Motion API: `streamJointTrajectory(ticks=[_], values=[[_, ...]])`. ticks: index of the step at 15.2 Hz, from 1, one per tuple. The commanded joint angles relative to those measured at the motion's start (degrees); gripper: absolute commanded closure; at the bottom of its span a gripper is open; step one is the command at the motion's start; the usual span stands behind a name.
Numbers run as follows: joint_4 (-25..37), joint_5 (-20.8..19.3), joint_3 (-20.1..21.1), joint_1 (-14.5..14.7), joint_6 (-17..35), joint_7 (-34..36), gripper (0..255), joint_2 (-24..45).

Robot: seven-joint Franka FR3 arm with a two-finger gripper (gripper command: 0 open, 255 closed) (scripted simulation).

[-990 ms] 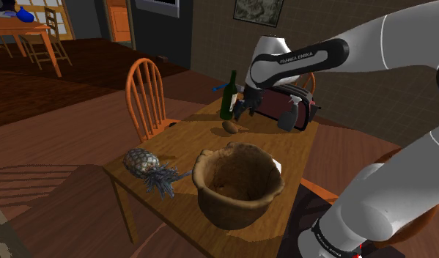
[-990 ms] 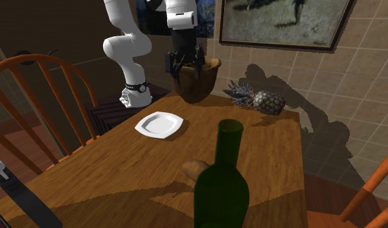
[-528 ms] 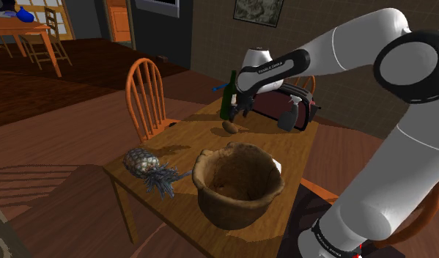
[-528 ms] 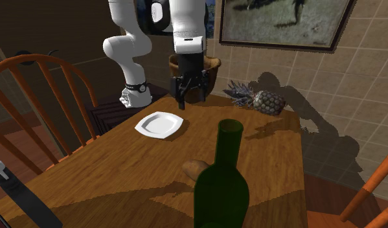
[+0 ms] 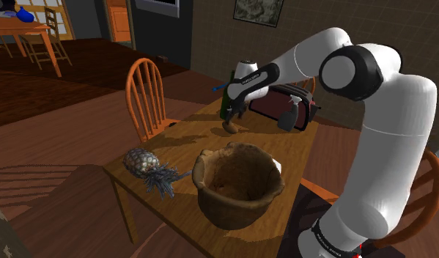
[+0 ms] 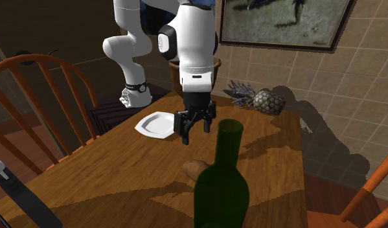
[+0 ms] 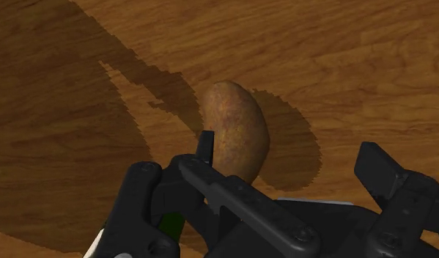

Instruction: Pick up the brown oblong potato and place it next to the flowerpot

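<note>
Potato [image 7: 234,132] is lying on its side on the wooden table [image 6: 114,175], just beside the green bottle [image 6: 221,188], on the side of the bottle that faces the arm. Nobody's got hold of it yet.

The black gripper [image 6: 194,133] hangs above the table near the bottle and points pretty much straight down. Its two fingers are spread wide with nothing between them but air. My guess is it's opened that far because the potato is a chunky oblong, and you'd want to straddle the narrow width rather than the long axis.

From the wrist camera it isn't lined up yet. The potato sits by one finger [image 7: 205,143] rather than midway between the pair, so I'd expect a small sideways nudge before dropping down. Coming in from the top also makes sense to me, since the bottle is tall and close, and a side approach could knock it over.

The brown flowerpot [image 5: 232,205] is well apart from the bottle, at the opposite end of the table, so the carry runs most of the tabletop. There's a white plate [image 6: 157,124] between bottle and pot to steer around.
</note>
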Motion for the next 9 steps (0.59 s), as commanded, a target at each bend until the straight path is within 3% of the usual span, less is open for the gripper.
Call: streamJointTrajectory(ticks=[1,4,9], values=[[4.25,-0.01,-0.05,-0.45,0.27,-0.5,0,4.44],[10.99,0.05,-0.14,-1.48,0.39,-1.5,0,11.09],[11.97,0.33,0.03,-1.92,2.27,-1.74,0,13.92]])
